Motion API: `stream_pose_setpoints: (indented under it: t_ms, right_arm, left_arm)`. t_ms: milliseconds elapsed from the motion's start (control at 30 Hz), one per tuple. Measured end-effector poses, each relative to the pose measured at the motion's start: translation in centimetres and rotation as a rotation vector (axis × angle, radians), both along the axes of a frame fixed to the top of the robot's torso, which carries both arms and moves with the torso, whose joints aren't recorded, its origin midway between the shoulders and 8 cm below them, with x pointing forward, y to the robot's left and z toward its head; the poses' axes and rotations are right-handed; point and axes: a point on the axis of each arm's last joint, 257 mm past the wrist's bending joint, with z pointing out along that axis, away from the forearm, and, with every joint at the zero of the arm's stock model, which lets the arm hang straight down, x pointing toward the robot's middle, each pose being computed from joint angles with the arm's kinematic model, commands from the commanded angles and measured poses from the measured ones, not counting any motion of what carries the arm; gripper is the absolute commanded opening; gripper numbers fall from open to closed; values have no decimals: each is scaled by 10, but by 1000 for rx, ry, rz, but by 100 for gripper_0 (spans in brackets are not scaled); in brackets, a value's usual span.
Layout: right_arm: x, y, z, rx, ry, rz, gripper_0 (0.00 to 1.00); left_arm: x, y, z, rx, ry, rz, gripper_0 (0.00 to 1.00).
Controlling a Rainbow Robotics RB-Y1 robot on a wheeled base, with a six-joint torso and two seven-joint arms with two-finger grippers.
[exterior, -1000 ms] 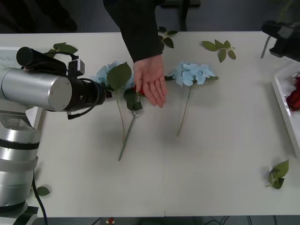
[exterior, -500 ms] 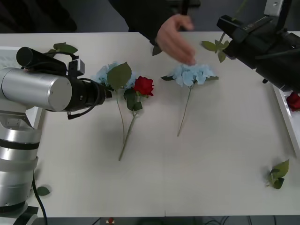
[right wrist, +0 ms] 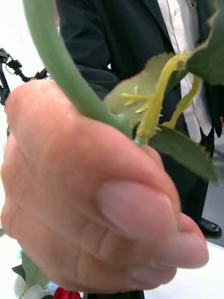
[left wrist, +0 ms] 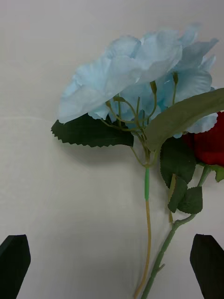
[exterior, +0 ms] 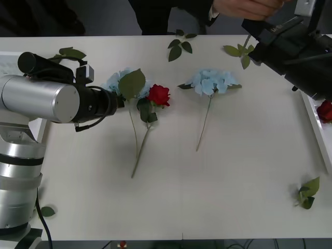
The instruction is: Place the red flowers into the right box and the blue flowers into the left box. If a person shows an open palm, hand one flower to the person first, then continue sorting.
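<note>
One blue flower [exterior: 123,83] [left wrist: 135,79] lies on the table with a red flower [exterior: 159,95] [left wrist: 210,145] against its right side, their stems crossing. My left gripper [left wrist: 111,262] hovers open just left of that blue bloom, holding nothing. A second blue flower [exterior: 212,81] lies alone mid-table. At the back right, the person's hand [exterior: 249,8] [right wrist: 93,196] is closed around a green leafy stem [right wrist: 60,70] right at my right gripper [exterior: 251,32]. The right box [exterior: 313,111] holds a red flower [exterior: 325,110]. The left box [exterior: 6,61] peeks out behind my left arm.
Loose green leaf sprigs lie at the back [exterior: 180,46], back right [exterior: 243,53], front right [exterior: 307,193] and back left [exterior: 70,53]. The person in dark clothes [exterior: 166,15] stands behind the table's far edge. Bare tabletop spreads across the front half.
The person's open palm left the middle of the table, rose to the back right and closed on the stem. My right arm swung in from the right edge. The left arm stayed still.
</note>
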Motion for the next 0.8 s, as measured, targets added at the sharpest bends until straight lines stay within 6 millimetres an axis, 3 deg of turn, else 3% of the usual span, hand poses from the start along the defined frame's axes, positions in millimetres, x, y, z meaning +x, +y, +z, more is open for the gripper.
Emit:
stream_pose_setpoints:
  t_ms: [100, 133, 167, 200, 233, 267, 800]
  right_arm:
    - [0, 0, 0, 0, 0, 0, 0]
    - [0, 0, 0, 0, 0, 0, 16]
    - [0, 0, 0, 0, 0, 0, 48]
    - [0, 0, 0, 0, 0, 0, 74]
    - [0, 0, 0, 0, 0, 0, 93]
    - [0, 0, 0, 0, 0, 0, 100]
    - [0, 0, 0, 0, 0, 0, 100]
  left_arm:
    - [0, 0, 0, 0, 0, 0, 100]
    - [0, 0, 0, 0, 0, 0, 100]
    - [0, 0, 0, 0, 0, 0, 100]
    - [0, 0, 0, 0, 0, 0, 100]
    - [0, 0, 0, 0, 0, 0, 100]
    - [0, 0, 0, 0, 0, 0, 100]
    - [0, -1, 0, -4, 1, -3, 100]
